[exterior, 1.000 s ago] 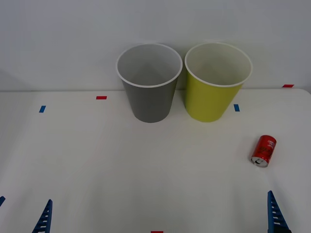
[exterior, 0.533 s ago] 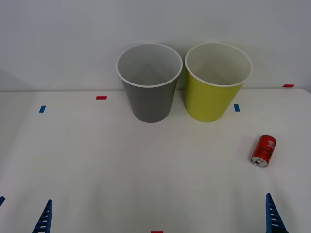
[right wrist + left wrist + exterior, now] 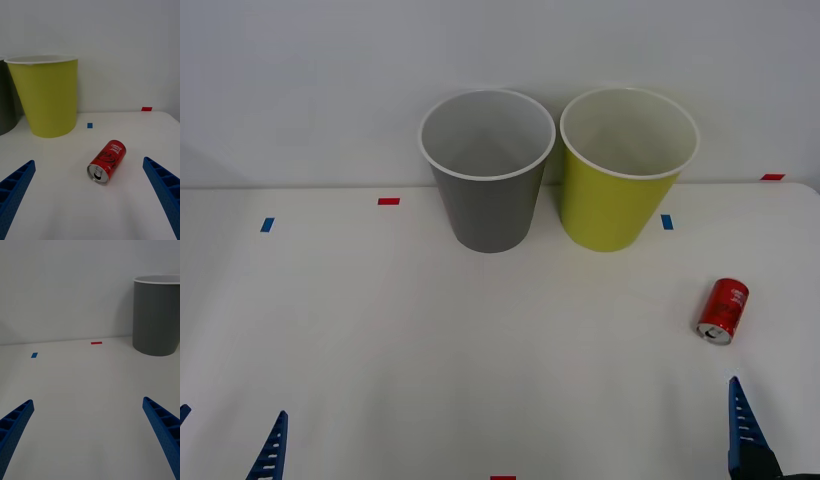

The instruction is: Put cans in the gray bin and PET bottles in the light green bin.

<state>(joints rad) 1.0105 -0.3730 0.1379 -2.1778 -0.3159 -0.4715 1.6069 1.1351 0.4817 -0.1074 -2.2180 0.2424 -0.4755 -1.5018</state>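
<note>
the right gripper (image 3: 90,195) had its jaws spread wide, the two blue ribbed fingers (image 3: 163,187) standing at either side of its wrist view with the red can in view a little ahead of them; they held nothing and touched nothing. the left gripper (image 3: 90,435) was likewise wide apart and empty, low at the near left edge of the table, facing the gray bin (image 3: 487,170) from well away.

against the frames a moment earlier, the right finger tip (image 3: 740,430) in the front view had crept slightly forward, with dark wrist hardware newly showing at the bottom corner. i judged this the start of a reach toward the can (image 3: 723,310), which had not moved: it lay on its side at the right of the table, silver end toward the robot, in front of and apart from the light green bin (image 3: 625,170). the can was straight ahead of the open fingers, not yet between them
</note>
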